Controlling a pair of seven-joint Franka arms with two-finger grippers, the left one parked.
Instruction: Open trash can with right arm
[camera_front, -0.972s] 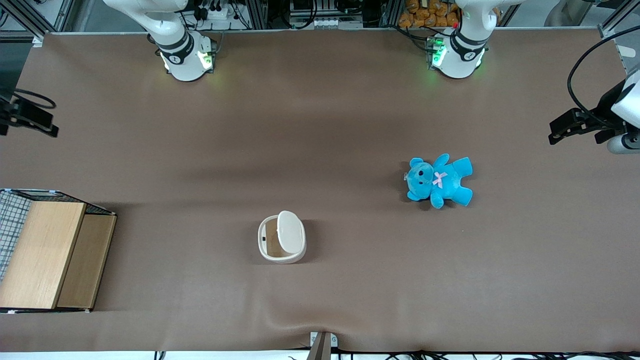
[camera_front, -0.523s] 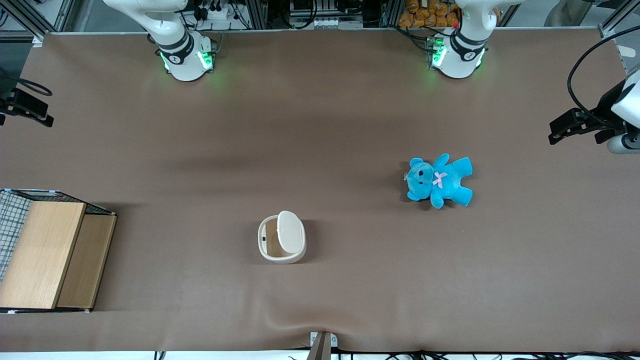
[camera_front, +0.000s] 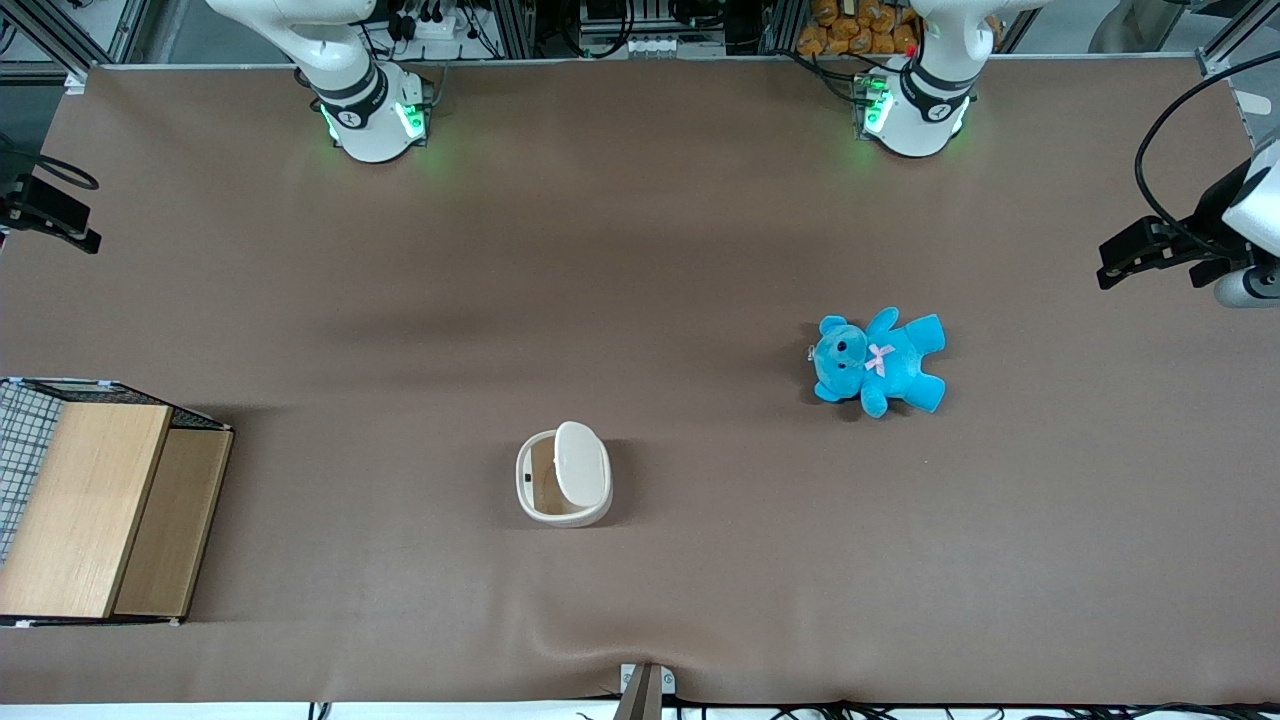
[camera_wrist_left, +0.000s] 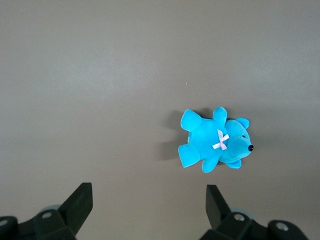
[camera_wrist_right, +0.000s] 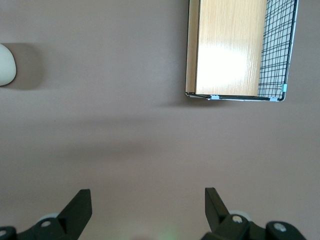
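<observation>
The bin stands mid-surface, nearer the camera than the teddy, its lid already raised. Light, rigid, slippery plastic is judged; the lid's free edge is best hooked. The gripper, jaws wide, hovers well apart.

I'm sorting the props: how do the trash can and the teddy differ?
The trash can is cream-white hard plastic, the teddy bright blue plush. The can stands upright with its lid raised; the teddy lies flat. Both sit untouched; the open gripper is far off, toward the working arm's end.
</observation>
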